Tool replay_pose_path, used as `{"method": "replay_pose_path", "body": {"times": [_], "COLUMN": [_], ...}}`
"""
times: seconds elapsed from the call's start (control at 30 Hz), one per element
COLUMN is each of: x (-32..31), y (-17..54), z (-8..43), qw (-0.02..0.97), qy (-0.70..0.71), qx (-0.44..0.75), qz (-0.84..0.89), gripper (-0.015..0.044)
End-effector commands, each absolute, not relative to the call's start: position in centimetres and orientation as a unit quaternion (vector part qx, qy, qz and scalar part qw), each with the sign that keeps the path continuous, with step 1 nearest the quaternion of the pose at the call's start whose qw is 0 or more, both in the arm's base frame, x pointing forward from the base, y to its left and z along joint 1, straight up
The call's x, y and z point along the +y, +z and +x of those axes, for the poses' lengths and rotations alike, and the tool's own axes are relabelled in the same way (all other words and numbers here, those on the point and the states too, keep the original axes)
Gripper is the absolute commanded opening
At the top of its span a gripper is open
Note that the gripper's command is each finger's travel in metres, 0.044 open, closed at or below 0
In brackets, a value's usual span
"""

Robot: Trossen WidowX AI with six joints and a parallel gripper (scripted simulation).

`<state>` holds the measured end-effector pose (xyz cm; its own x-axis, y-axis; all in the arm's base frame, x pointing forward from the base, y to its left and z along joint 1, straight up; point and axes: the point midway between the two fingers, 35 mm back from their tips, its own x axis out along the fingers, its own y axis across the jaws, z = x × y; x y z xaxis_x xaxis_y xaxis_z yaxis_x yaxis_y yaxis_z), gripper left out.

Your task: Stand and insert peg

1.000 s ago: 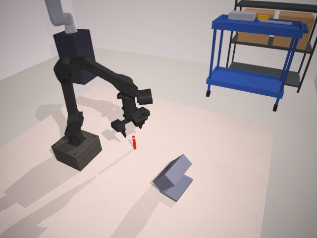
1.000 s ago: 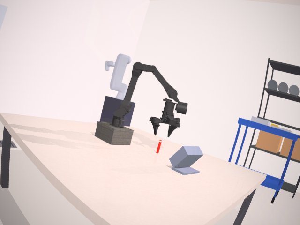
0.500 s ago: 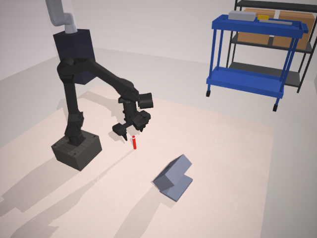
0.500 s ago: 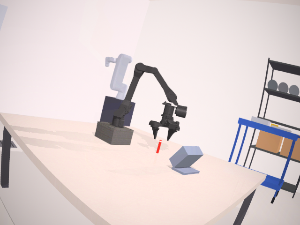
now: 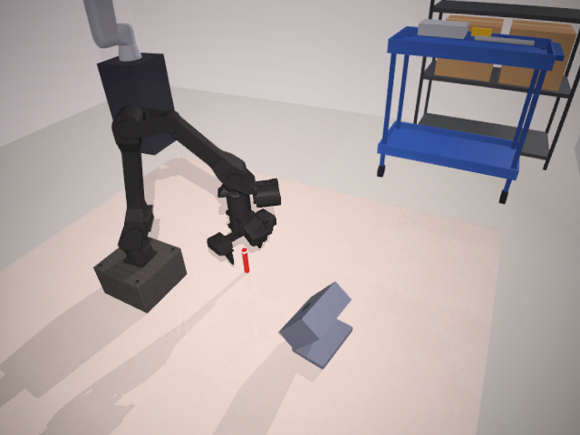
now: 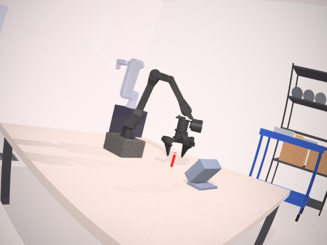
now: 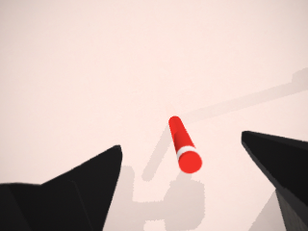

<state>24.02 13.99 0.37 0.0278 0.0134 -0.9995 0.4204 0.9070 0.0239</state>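
A red peg (image 5: 246, 263) (image 6: 172, 161) (image 7: 178, 131) stands upright on the table (image 5: 398, 281) (image 6: 132, 197), its white band near the top and its plain end down. My gripper (image 5: 246, 255) (image 6: 174, 156) (image 7: 180, 143) is wide open and empty, pointing down over the peg. In the wrist view the peg shows between the two spread fingers, touching neither. The grey-blue sloped panel (image 5: 327, 309) (image 6: 204, 172) stands farther out from the robot base than the peg. Its hole (image 5: 305, 306) shows dark in the top view; its face is turned away in the exterior view.
The arm's base sits on a dark wooden block (image 5: 140, 285) (image 6: 123, 148) to the left of the peg. A blue cart (image 5: 449, 154) (image 6: 292, 141) and a shelf rack stand beyond the table. Another grey arm stands on a dark pedestal (image 5: 135, 86) (image 6: 127, 121) behind.
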Motion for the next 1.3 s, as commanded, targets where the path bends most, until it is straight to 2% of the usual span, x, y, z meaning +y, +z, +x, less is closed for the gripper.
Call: {"method": "replay_pose_path", "body": {"times": [0.0,0.37,0.87,1.1,1.27], "x": [14.0,13.9,13.9,13.9,14.0], "y": [-0.4,-1.7,-1.4,-1.3,0.4], "z": [23.9,23.8,23.9,23.9,24.0], "qw": [0.696,0.696,0.698,0.698,0.698], "qy": [-0.144,-0.144,-0.146,-0.146,-0.146], "qx": [0.685,0.686,0.683,0.683,0.683], "qz": [0.156,0.156,0.158,0.158,0.158], "gripper": [0.044,0.044,0.0046,0.0,0.0]}}
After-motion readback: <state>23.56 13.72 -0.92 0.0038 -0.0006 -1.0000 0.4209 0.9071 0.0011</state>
